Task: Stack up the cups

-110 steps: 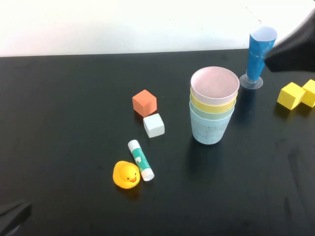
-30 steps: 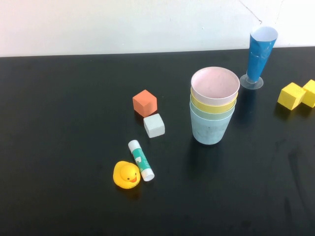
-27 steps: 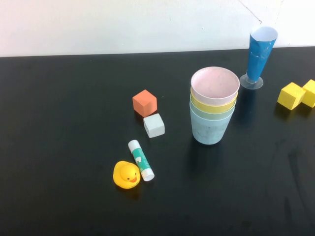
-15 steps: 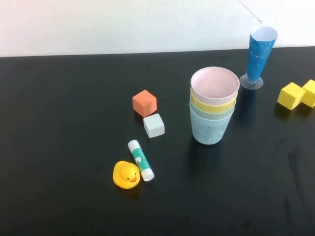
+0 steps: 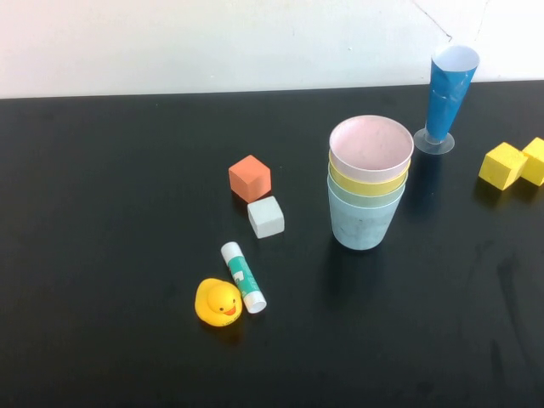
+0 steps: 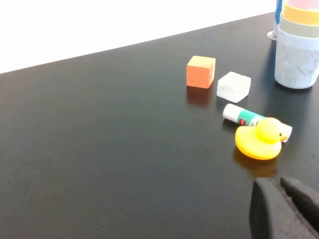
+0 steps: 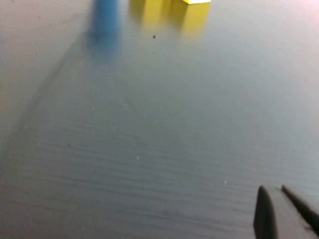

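Pink cup (image 5: pixel 371 146) nests in yellow (image 5: pixel 367 183), green (image 5: pixel 365 195) and blue (image 5: pixel 362 225) cups, right of centre on the black table (image 5: pixel 110 255). Left gripper (image 6: pixel 289 209) and right gripper (image 7: pixel 281 211), both closed and empty, sit over the table, only the right one low, off the high view.

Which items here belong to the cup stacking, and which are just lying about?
Job: pink cup, yellow cup, green cup, blue cup, nested in one stack.

Lying about: orange cube, white cube, glue stick, rubber duck, blue cone, yellow blocks.
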### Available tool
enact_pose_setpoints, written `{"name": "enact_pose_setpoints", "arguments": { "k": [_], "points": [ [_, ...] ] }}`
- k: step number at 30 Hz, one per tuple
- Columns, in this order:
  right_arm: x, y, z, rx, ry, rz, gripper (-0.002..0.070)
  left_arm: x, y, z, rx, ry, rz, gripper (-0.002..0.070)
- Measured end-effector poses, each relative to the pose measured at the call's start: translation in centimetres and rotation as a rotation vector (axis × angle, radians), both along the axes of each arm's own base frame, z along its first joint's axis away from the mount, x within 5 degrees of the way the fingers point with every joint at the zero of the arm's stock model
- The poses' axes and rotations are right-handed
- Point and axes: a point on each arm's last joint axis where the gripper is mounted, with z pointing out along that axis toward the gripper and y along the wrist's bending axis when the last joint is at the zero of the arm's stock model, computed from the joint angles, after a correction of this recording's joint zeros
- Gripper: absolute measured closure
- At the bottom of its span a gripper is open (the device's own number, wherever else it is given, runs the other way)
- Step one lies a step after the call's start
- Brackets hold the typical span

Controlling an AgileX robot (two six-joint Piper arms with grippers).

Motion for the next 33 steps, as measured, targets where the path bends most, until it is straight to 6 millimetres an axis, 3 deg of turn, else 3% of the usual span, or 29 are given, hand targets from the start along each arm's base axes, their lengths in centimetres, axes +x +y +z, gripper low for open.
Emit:
{"name": "enact_pose_setpoints", "arguments": {
  "k": [5, 12, 16, 23, 26, 33],
  "points": [
    [0.0, 0.0, 0.0, 0.000, 0.000, 0.000, 0.0679, 0.3, -0.2, -0.7, 0.014, -0.005, -0.002, 0.0673],
    [0.0, 0.0, 0.0, 0.000, 0.000, 0.000, 0.0679, 1.8, -1.2, -6.0, 0.043, -0.010, 0.061, 0.0673],
    [0.0, 0.0, 0.0, -0.001, 0.000, 0.000, 0.0679, 2.1, -1.2, -7.4, -0.032, -0.001, 0.173, 0.0673],
    [0.0, 0.0, 0.0, -0.001, 0.000, 0.000, 0.0679, 3.0, -0.4, -9.4, -0.082, -0.113, 0.426, 0.0673],
    [0.0, 0.0, 0.0, -0.001, 0.000, 0.000, 0.0679, 3.1, -0.1, -9.1, -0.161, -0.158, 0.495, 0.0673],
    [0.0, 0.0, 0.0, -0.001, 0.000, 0.000, 0.0679, 3.0, 0.0, -10.3, -0.064, -0.044, 0.503, 0.0673]
  ]
}}
